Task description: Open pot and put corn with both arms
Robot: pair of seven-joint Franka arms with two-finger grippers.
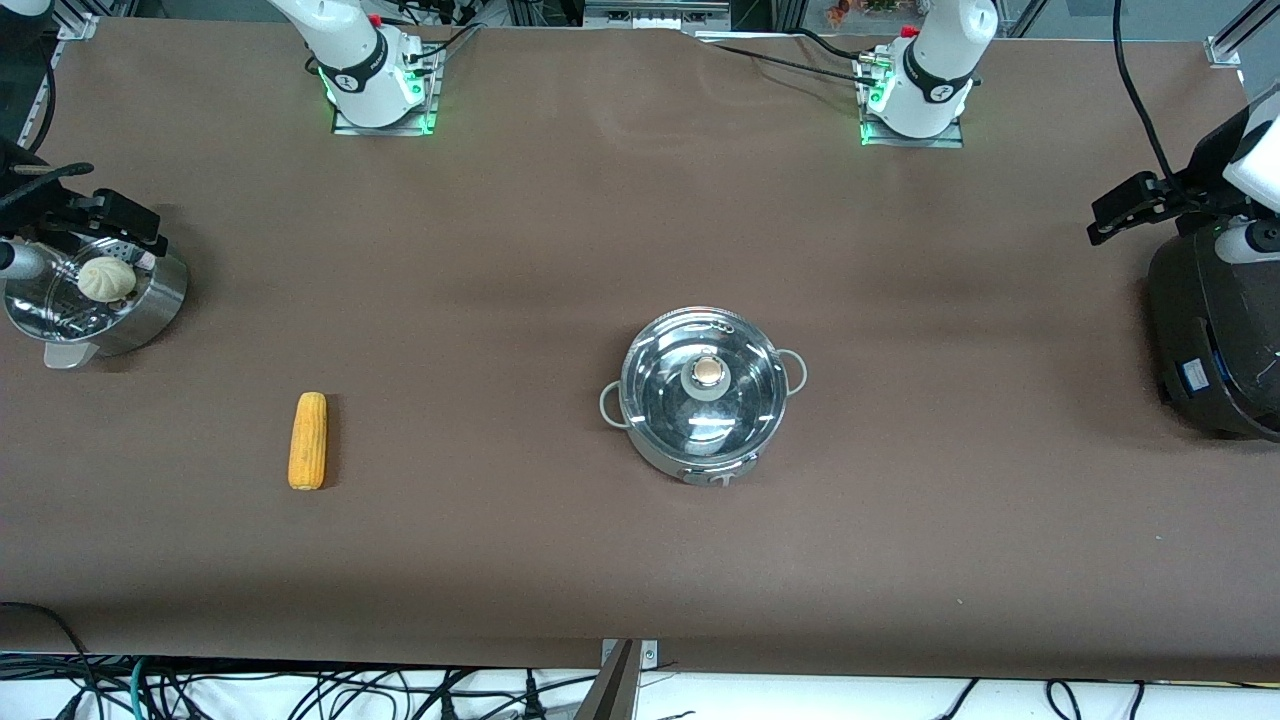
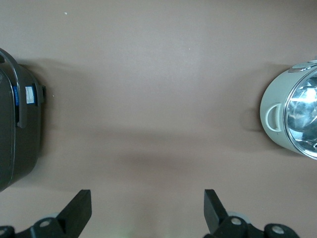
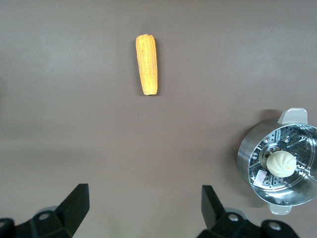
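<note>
Two pincers: both up in the air at opposite ends of the table [image 1: 640, 230], neither holding anything.
Left pincer [image 2: 147, 210]: fingers spread wide, nothing between them. Over bare table at the left arm's end, just beside the black cooker [image 1: 1215, 340].
Right pincer [image 3: 144, 206]: fingers spread wide, nothing between them. Over the right arm's end of the table, by the steamer basket [image 1: 140, 305].
Pot [image 1: 702, 395]: mid-table, upright, well apart from both pincers. Closer to the left pincer than to the right one. Only its edge and one loop handle [image 2: 273, 118] show in the left wrist view.
Lid [image 1: 700, 375]: clear glass, seated on the pot, tan knob [image 1: 708, 371] centred on top. Pot is closed.
Corn [image 1: 308, 440]: lying flat on the table, well apart from the pot, toward the right arm's end. Much closer to the right pincer than to the left. Fully visible in the right wrist view, clear of the fingers. Not touching anything else.
Steamer basket: perforated steel, white bun [image 1: 106, 278] sitting inside. Near the right pincer, apart from the corn.
Black cooker: at the left arm's end of the table, partly under the left arm.
Contact: none between either pincer and pot, lid or corn.
</note>
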